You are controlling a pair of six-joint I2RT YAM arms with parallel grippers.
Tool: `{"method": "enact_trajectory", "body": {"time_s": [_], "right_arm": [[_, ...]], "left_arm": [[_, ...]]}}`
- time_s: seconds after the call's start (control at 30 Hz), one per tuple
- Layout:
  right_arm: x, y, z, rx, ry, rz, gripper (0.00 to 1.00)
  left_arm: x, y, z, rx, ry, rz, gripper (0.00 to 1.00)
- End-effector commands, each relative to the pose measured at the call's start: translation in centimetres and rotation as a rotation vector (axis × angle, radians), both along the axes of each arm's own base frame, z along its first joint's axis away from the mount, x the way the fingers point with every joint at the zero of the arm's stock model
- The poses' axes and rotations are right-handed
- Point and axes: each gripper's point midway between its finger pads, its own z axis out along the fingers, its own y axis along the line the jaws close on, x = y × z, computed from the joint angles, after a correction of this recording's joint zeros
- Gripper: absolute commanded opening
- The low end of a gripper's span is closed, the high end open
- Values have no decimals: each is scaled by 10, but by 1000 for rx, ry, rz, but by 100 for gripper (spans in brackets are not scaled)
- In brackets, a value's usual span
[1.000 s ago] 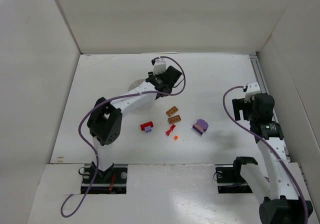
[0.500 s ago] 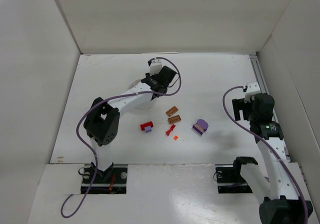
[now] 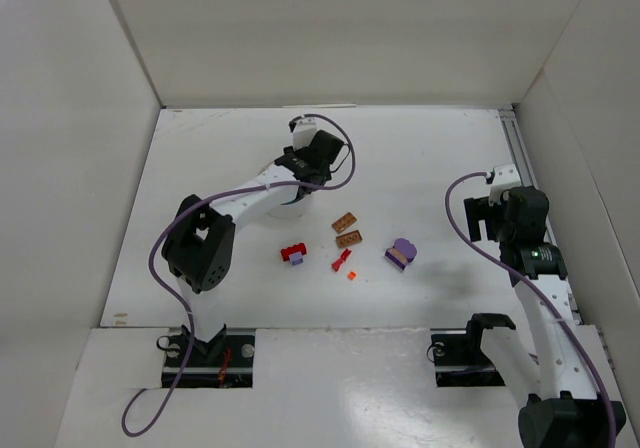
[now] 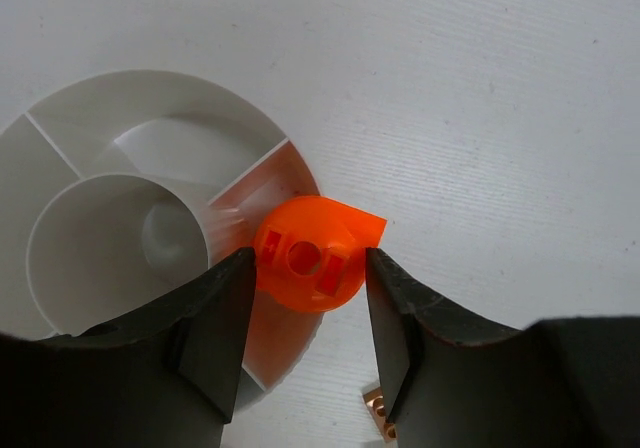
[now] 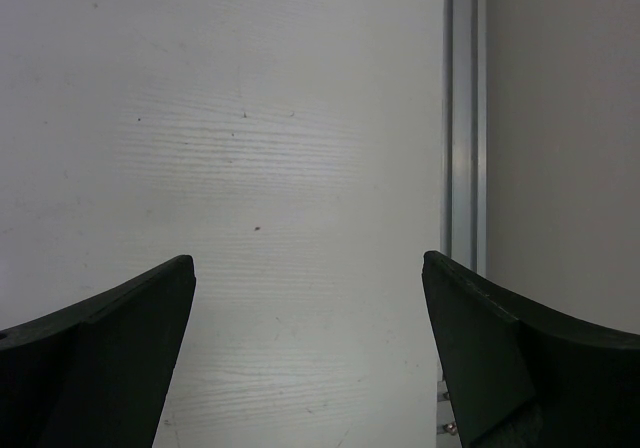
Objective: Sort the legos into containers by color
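In the left wrist view my left gripper [image 4: 308,258] is shut on a round orange lego [image 4: 318,253], each fingertip against one side of it. The lego hangs over the right rim of the white divided dish [image 4: 150,80], above an outer wedge compartment. From above, the left gripper [image 3: 303,161] covers most of the dish. Loose legos lie mid-table: two tan bricks [image 3: 347,230], a red and purple piece [image 3: 294,254], a red piece [image 3: 342,260], a tiny orange bit [image 3: 352,275] and a purple and tan piece [image 3: 401,253]. My right gripper [image 5: 310,268] is open over bare table at the right [image 3: 492,213].
White walls close in the table at the back and on both sides. A metal rail [image 5: 462,118] runs along the right edge next to the right gripper. One tan brick [image 4: 378,423] shows just below the left fingers.
The left arm has moved only slightly left with the orange lego. The right arm and the loose legos have not moved.
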Motion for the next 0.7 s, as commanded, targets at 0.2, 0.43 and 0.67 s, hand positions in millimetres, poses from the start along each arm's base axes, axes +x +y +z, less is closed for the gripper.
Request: {"method": "enact_trajectory", "body": {"time_s": [0.2, 0.43, 0.67], "right_arm": [[9, 0, 11, -4, -56, 8, 100], [10, 2, 15, -8, -74, 21, 100], [11, 5, 13, 3, -75, 38, 100]], "left_arm": [[-3, 3, 23, -41, -41, -2, 48], [-3, -1, 46, -93, -91, -23, 54], [-6, 2, 57, -107, -109, -23, 56]]}}
